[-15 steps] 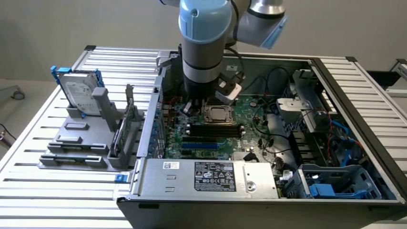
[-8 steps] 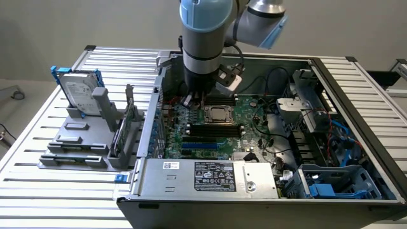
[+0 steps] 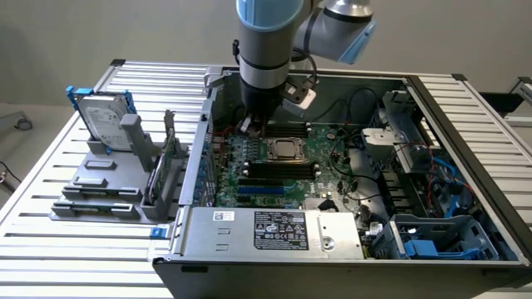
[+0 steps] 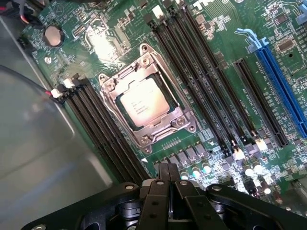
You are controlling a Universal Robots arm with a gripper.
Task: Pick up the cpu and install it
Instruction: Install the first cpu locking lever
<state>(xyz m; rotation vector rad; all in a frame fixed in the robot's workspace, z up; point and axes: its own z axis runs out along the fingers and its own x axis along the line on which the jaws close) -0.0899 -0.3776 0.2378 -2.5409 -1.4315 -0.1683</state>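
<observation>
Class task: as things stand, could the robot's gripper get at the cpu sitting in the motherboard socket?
Probably yes. The cpu lies face up in the open socket frame with nothing over it, and the shut gripper hangs just beside it.

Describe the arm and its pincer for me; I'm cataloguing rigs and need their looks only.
The arm is a thick grey tube with pale blue caps at the joints, narrowing to a dark cylindrical wrist. A black cable loops beside it, near a small white block. In the wrist view the pincer is black, built of flat linkage bars pinned with silvery bolts, ending in two slim dark fingers.
</observation>
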